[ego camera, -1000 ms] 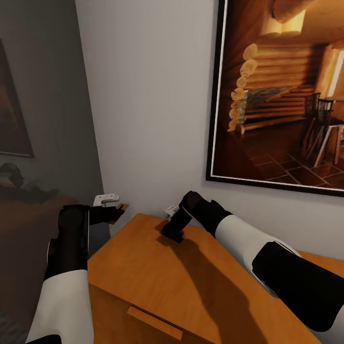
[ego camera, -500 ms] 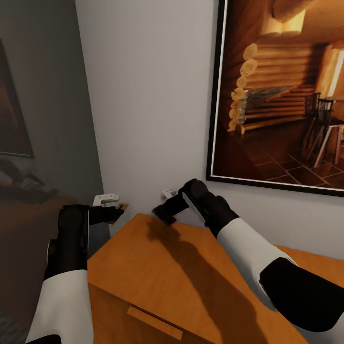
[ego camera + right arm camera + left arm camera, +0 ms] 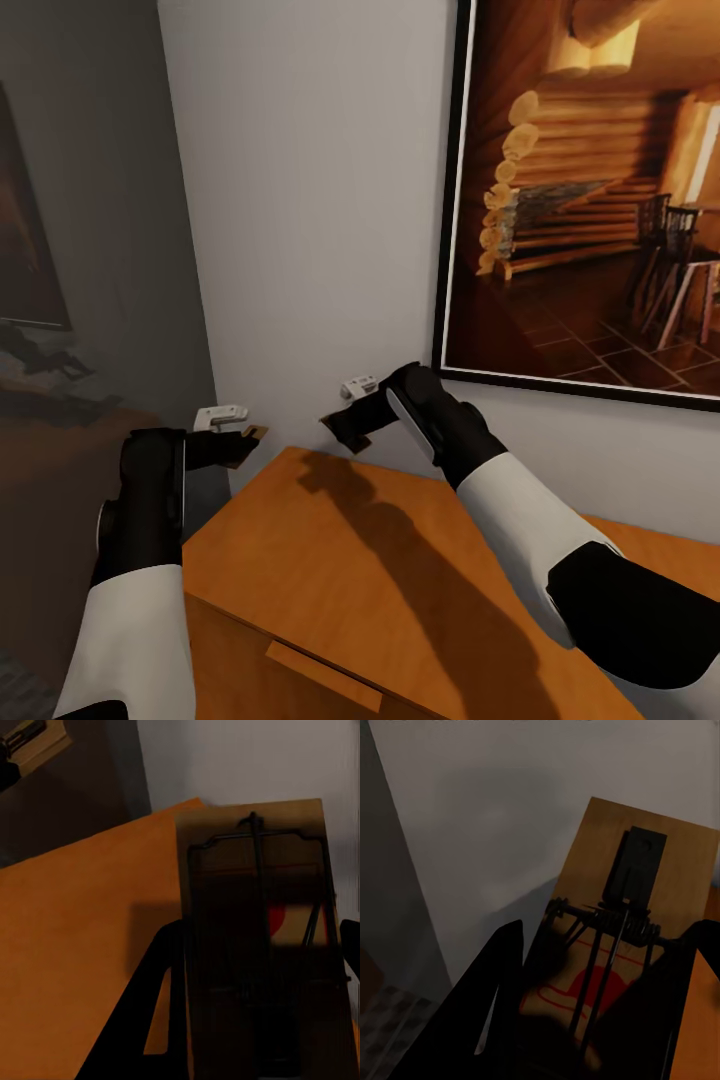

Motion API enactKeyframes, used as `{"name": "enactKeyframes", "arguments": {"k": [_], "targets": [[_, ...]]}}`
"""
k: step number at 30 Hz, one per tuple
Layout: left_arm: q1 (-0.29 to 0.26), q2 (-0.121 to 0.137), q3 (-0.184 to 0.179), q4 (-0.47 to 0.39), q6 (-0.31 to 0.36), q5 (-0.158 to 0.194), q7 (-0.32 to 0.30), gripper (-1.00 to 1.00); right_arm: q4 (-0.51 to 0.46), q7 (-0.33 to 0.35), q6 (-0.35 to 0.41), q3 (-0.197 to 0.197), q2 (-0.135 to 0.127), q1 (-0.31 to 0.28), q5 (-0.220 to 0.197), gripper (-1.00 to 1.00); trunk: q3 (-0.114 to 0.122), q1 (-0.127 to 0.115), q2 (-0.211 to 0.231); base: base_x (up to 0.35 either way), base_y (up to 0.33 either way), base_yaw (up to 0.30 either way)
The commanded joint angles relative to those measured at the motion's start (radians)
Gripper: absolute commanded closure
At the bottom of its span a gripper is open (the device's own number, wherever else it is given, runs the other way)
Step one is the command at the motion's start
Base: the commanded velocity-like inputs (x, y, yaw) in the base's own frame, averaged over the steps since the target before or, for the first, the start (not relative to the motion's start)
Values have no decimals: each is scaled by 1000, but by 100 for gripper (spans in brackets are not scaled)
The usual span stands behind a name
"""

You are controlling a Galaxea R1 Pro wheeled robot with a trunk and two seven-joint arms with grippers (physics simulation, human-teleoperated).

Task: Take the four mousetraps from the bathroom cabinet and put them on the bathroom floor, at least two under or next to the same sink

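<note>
Orange wood fills the lower half of the head frame: the top of a dresser (image 3: 400, 590) with a drawer handle near the bottom edge, standing against a pale grey wall (image 3: 310, 200). A framed picture (image 3: 590, 190) of a log-cabin interior hangs in the upper right.

At centre left, the left gripper (image 3: 243, 444) reaches off the dresser's left corner, its dark fingers clamped on a small tan mousetrap (image 3: 255, 433) whose end pokes out past the tips. In the left wrist view the same mousetrap (image 3: 630, 937) lies between the two black fingers (image 3: 487, 1020), its wooden slab running outward past them, with a dark spring coil across the middle, a black plate toward the far end and a red mark near the grip. Grey wall lies behind it.

Just right of centre, the right gripper (image 3: 340, 425) hangs above the dresser's back edge, close to the wall, closed on a second mousetrap (image 3: 332, 419), seen as a small dark shape at its tips. In the right wrist view this second mousetrap (image 3: 259, 922) sits flat between the fingers (image 3: 161, 1012), shadowed, its wire bar toward the far end and a red spot near the right side, with the orange dresser top (image 3: 82, 945) beneath.
</note>
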Motion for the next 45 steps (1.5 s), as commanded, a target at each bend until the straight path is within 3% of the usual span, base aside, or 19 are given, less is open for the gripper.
{"name": "enactKeyframes", "arguments": {"k": [1, 25, 34, 45], "targets": [[-1, -1, 2, -1, 2, -10, -10, 100, 1, -5, 6, 0, 0, -1, -9, 100, -1, 0, -1, 0, 0, 0], [-1, 0, 3, -8, 9, -12, -10, 100, 0, -14, 6, 5, 0, -1, 14, 100, -1, 0, -1, 0, 0, 0], [-1, 1, 1, -8, 8, -13, -10, 100, 0, -16, 6, 0, 0, -1, 68, 100, -1, 0, -1, 0, 0, 0], [-1, 1, -1, -8, 8, -22, -10, 100, 1, -16, 6, -3, 0, -1, 90, 100, -1, 0, -1, 0, 0, 0]]}}
